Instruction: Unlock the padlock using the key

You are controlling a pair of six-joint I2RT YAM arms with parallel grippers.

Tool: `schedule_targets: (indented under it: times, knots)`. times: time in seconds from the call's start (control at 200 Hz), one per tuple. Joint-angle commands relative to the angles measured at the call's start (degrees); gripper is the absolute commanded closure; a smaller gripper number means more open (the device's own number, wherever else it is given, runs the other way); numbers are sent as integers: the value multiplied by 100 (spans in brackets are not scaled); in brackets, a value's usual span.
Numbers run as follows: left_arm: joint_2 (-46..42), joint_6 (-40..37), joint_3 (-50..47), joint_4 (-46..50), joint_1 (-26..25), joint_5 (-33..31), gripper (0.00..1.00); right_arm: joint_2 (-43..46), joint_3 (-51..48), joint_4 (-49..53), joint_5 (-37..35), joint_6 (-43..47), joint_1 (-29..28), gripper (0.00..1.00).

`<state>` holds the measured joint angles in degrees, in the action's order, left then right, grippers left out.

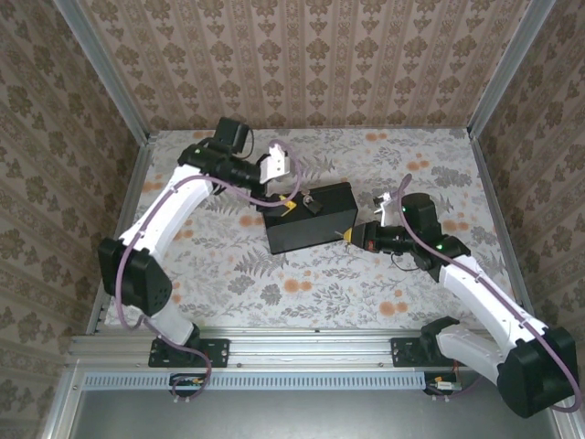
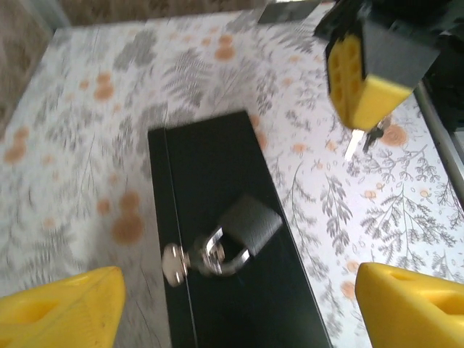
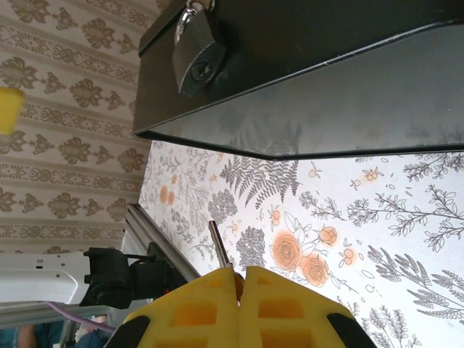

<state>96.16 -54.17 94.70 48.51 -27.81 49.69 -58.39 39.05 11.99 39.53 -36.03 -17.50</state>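
The padlock (image 2: 246,228) lay on the box (image 2: 210,167), hung from its hasp. It looked small, rigid and free to swivel, so it was best pinched across its body. The left gripper (image 2: 239,304) hung wide apart above it. The right gripper (image 3: 239,279) was clamped on the thin, likely slippery key (image 3: 220,246).

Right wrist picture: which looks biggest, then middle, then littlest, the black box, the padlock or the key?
1. black box, by far the biggest.
2. padlock.
3. key, the thinnest. Part of it is hidden inside the right claw, so only the showing part counts.
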Motion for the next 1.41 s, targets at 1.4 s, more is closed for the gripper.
schedule_targets:
  times: [1.4]
  knots:
    - [2567, -2616, 2152, 2576, -576, 235, 48, -969, 639, -602, 954, -23, 308, 100]
